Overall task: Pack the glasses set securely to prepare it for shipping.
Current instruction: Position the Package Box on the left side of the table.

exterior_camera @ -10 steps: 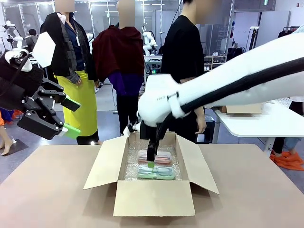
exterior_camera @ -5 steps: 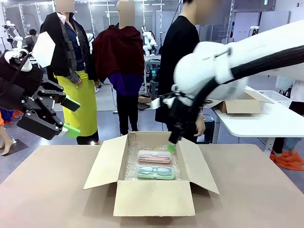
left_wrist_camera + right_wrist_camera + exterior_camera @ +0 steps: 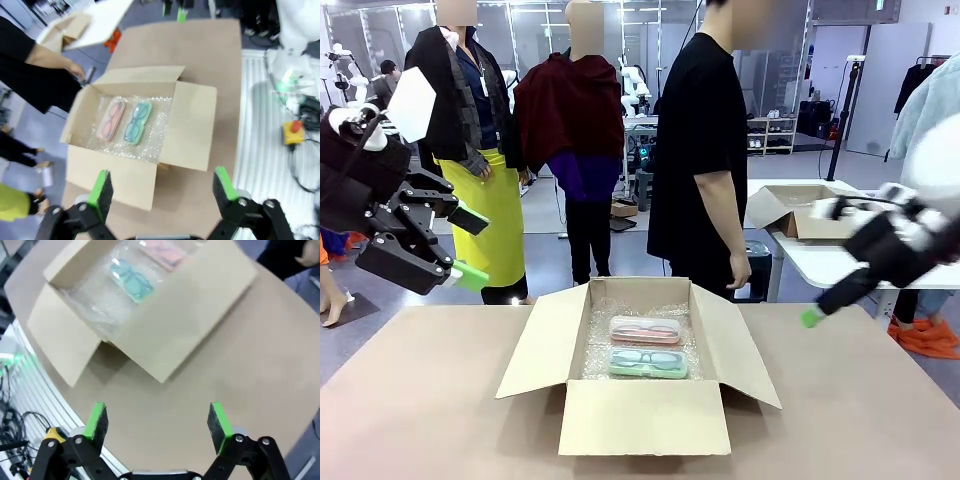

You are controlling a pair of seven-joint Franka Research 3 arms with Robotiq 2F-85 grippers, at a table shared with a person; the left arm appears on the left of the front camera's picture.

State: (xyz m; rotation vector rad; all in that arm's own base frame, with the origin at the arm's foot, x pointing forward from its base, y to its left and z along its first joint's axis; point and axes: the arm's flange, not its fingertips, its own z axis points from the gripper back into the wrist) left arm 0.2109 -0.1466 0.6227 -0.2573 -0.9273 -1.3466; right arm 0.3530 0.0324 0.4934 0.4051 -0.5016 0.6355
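Note:
The glasses set lies flat inside the open cardboard box (image 3: 645,415), on bubble wrap. The pale pink case (image 3: 644,329) is on the far side and the mint green case (image 3: 648,362) is nearer. My left gripper (image 3: 472,245) hangs open high above the table's left side, holding nothing. From its wrist view the left gripper (image 3: 162,187) looks down on the pink case (image 3: 110,120) and mint case (image 3: 137,122). My right gripper (image 3: 812,316), blurred, is above the table to the right of the box. The right gripper (image 3: 157,422) is open and empty, with the mint case (image 3: 131,279) and pink case (image 3: 162,252) far off.
All the flaps of the box (image 3: 192,125) are folded outward. A person in black (image 3: 705,150) stands at the far edge behind the box, one hand (image 3: 740,272) hanging near its back right corner. A white side table with another carton (image 3: 810,215) is at the right.
My right arm has lifted out of the box and swung away to the right, leaving both cases lying in it. The left arm has not moved.

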